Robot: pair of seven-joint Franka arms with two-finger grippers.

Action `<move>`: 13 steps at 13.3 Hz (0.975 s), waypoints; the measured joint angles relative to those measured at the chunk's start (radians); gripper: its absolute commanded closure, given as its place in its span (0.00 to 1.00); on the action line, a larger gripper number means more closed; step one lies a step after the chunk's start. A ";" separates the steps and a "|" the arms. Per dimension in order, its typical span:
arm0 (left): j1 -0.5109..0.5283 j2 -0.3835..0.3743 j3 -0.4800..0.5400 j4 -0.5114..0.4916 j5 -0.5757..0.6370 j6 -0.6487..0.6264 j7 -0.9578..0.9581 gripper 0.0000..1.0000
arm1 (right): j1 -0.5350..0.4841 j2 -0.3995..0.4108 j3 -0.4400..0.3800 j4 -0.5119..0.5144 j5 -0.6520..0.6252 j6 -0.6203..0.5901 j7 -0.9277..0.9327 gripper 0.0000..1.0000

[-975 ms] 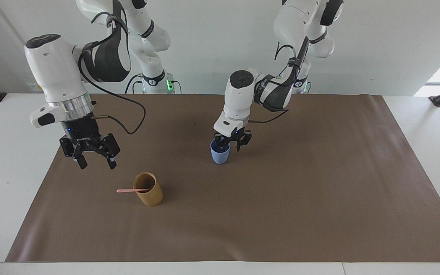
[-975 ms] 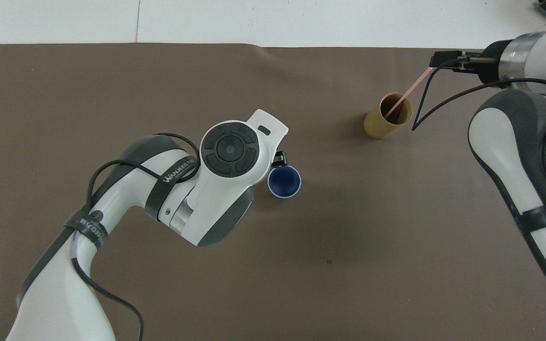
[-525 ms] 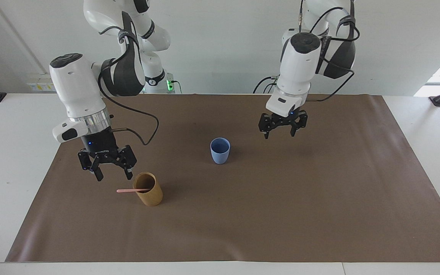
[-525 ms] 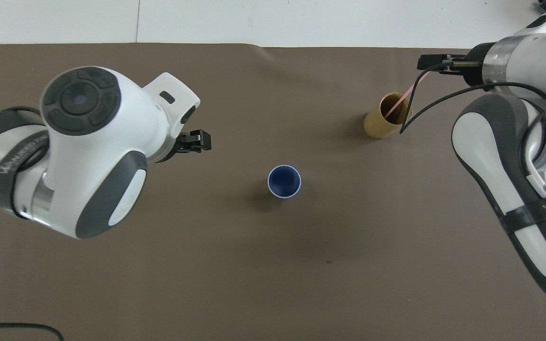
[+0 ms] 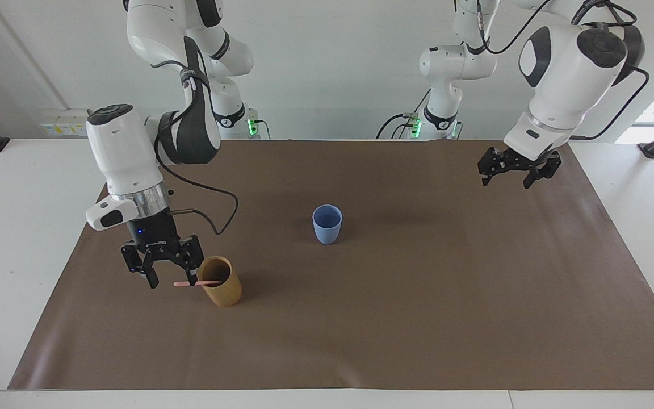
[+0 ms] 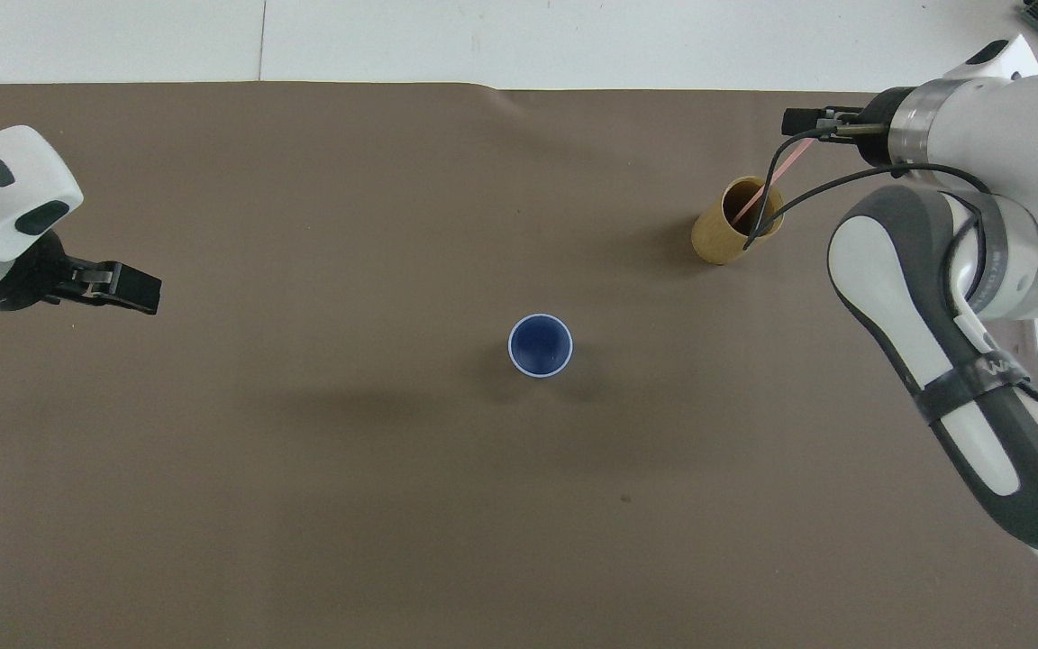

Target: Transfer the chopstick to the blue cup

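Observation:
The pink chopstick leans out of the tan cup, its free end pointing toward the right arm's end of the table. My right gripper is down at that free end, open, one finger on each side of the stick with a gap showing. From overhead the chopstick rises out of the tan cup up to the right gripper. The blue cup stands upright mid-mat with nothing in it. My left gripper hangs open and holds nothing, over the mat toward the left arm's end.
A brown mat covers most of the white table. The right arm's black cable droops across the tan cup's mouth in the overhead view.
The right gripper has come down beside the tan cup to the chopstick's free end. The left gripper has left the blue cup, risen and swung out toward the left arm's end.

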 measured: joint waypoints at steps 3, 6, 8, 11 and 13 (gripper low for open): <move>0.028 -0.046 0.002 0.052 -0.002 -0.081 0.018 0.00 | 0.000 0.000 0.000 -0.016 0.000 0.000 -0.001 0.38; 0.030 -0.062 0.004 0.114 -0.002 -0.144 -0.001 0.00 | 0.000 0.000 0.001 -0.027 0.000 0.001 -0.001 0.78; 0.044 -0.061 0.009 0.108 -0.002 -0.154 -0.034 0.00 | 0.000 0.000 0.002 -0.029 0.012 0.005 -0.001 1.00; 0.048 -0.062 0.004 0.105 -0.003 -0.186 -0.054 0.00 | 0.001 -0.002 0.004 -0.029 0.061 0.024 -0.001 1.00; 0.048 -0.062 -0.001 0.108 -0.028 -0.198 -0.104 0.00 | 0.001 -0.003 0.005 -0.028 0.063 0.030 -0.001 1.00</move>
